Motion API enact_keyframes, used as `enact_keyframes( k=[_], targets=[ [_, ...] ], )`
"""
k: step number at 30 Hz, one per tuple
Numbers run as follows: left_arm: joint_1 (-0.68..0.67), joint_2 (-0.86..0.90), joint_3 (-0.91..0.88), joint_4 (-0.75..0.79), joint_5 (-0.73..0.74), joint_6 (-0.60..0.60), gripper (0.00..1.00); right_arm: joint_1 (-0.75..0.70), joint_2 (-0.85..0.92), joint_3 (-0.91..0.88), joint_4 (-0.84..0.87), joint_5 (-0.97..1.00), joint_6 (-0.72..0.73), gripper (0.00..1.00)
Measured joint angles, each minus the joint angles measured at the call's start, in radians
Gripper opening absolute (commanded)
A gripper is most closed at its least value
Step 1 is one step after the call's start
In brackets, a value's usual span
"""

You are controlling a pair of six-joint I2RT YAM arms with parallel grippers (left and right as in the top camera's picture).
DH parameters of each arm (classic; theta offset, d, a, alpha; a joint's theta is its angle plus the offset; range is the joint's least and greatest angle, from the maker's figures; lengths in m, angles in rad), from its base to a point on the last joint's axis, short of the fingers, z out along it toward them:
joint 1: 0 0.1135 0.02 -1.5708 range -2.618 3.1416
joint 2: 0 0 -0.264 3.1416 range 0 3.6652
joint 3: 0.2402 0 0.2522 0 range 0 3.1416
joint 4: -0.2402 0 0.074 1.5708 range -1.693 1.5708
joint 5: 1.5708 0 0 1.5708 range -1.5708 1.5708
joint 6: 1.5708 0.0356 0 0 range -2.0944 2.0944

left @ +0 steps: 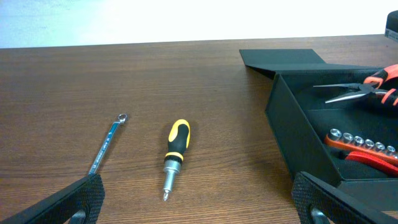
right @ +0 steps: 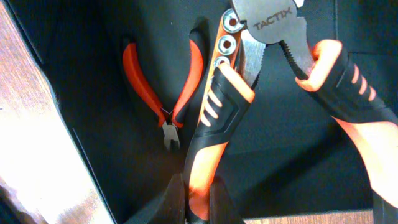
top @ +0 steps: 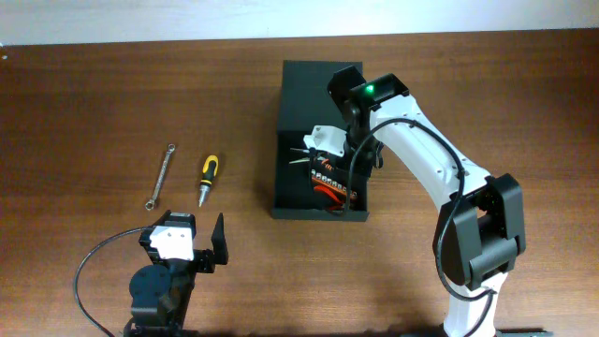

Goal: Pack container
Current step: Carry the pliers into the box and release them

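The black container [top: 290,187] stands open right of centre, its flap lid [top: 314,80] laid back on the far side. Inside lie small red-handled cutters [right: 165,87] and an orange socket rail [right: 225,37]. My right gripper [right: 200,199] is shut on one orange-and-black handle of the long-nose pliers [right: 273,22] and holds them over the container's inside [right: 93,74]. The left wrist view shows the pliers [left: 348,92] level above the socket rail [left: 360,144]. My left gripper [left: 199,205] is open and empty, raised over the table near the front.
A yellow-and-black screwdriver [top: 208,178] and a slim wrench [top: 161,175] lie on the wooden table left of the container. Both show ahead of my left gripper, the screwdriver [left: 176,155] right of the wrench [left: 109,142]. The container wall [left: 298,130] rises at right.
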Motion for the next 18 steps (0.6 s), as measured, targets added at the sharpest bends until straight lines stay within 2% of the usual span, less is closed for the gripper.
enact_keyframes(
  k=[16, 17, 18],
  targets=[
    [0.000, 0.000, 0.000, 0.000, 0.000, 0.000, 0.99, 0.000, 0.092, -0.012, 0.039, -0.024, 0.000, 0.04],
    [0.000, 0.000, 0.000, 0.000, 0.000, 0.000, 0.99, 0.000, 0.100, -0.013, 0.042, -0.024, 0.000, 0.29],
    [0.000, 0.000, 0.000, 0.000, 0.000, 0.000, 0.99, 0.000, 0.106, -0.013, 0.048, -0.024, 0.000, 0.43]
  ],
)
